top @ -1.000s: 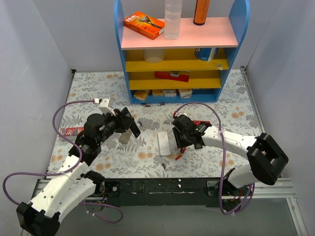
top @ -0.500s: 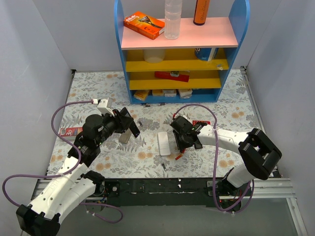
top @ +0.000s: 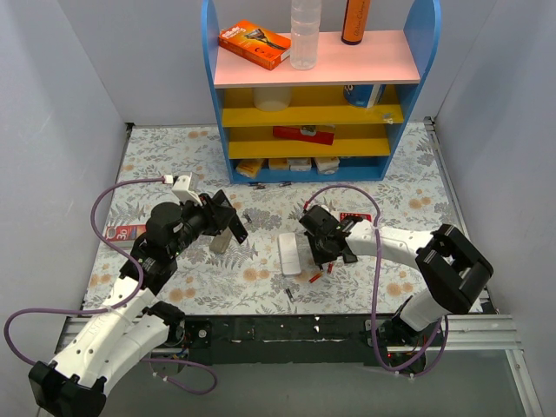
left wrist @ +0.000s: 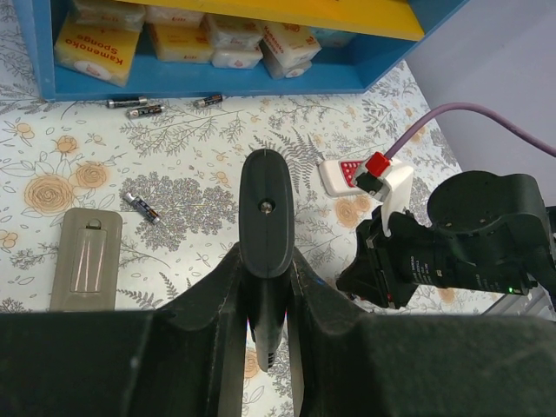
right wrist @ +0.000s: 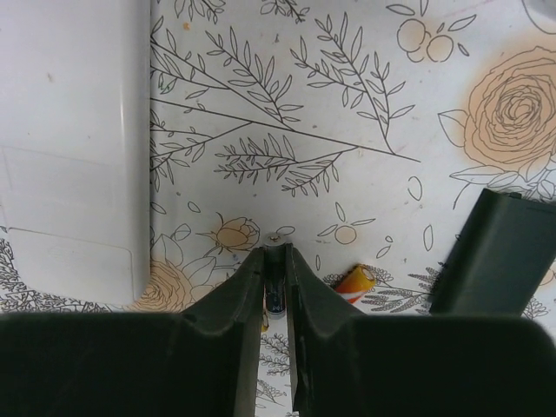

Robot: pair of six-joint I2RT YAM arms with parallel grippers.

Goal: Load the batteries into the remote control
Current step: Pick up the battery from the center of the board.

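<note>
A white, blank-faced object lies in the middle of the floral table, and fills the left of the right wrist view (right wrist: 74, 139). My right gripper (top: 314, 261) (right wrist: 275, 254) is low over the table just right of it, shut on a dark battery (right wrist: 275, 300) whose metal tip pokes out ahead of the fingers. An orange battery (right wrist: 356, 280) lies on the table just right of the jaws. My left gripper (top: 233, 228) (left wrist: 265, 265) hovers to the left, shut on the dark slim oblong remote control.
A blue shelf unit (top: 261, 169) stands at the back, with loose batteries (left wrist: 146, 110) in front of it and another battery (left wrist: 143, 208) nearer. A beige flat piece (left wrist: 82, 269) lies left. A white remote with red buttons (left wrist: 343, 176) lies behind my right arm. A dark slab (right wrist: 499, 252) is right of the jaws.
My right gripper has closed its jaws onto the dark battery beside the white object, and its arm has drawn in a little. The left arm has hardly moved.
</note>
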